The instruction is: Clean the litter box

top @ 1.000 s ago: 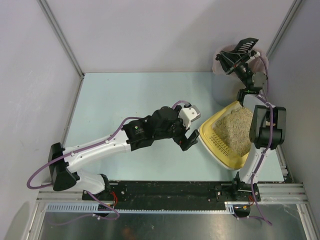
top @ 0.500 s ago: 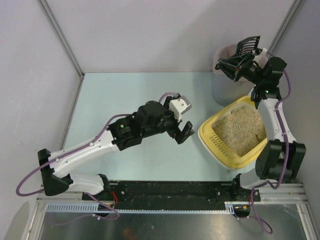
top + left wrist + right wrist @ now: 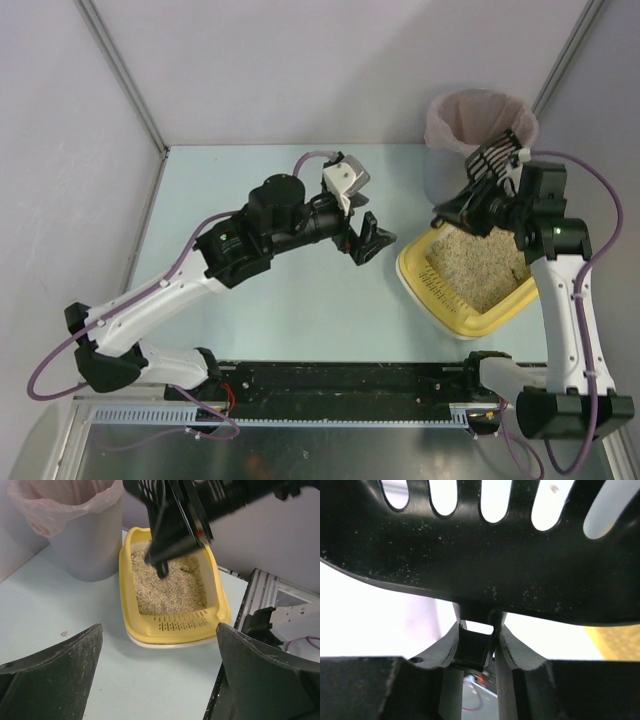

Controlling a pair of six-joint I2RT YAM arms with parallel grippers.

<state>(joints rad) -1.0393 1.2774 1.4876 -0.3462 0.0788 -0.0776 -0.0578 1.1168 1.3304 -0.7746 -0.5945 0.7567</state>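
Note:
The yellow litter box (image 3: 415,272) lies on the table at the right with beige litter (image 3: 480,262) in it; it also shows in the left wrist view (image 3: 172,627). My right gripper (image 3: 478,208) is shut on the handle of a black slotted scoop (image 3: 495,155) and holds it over the box's far end. In the right wrist view the scoop's blade (image 3: 480,555) fills the top, and its handle sits between my shut right gripper (image 3: 476,645). My left gripper (image 3: 368,243) is open and empty, a little left of the box, facing it (image 3: 157,630).
A grey round bin with a pink bag liner (image 3: 480,115) stands at the far right corner, just behind the litter box; it shows at the top left of the left wrist view (image 3: 75,525). Walls close the table at the left, back and right.
My left gripper has drawn back from the litter box's left rim, up and away from it. My right arm has brought the scoop down from over the bin to above the box's far end.

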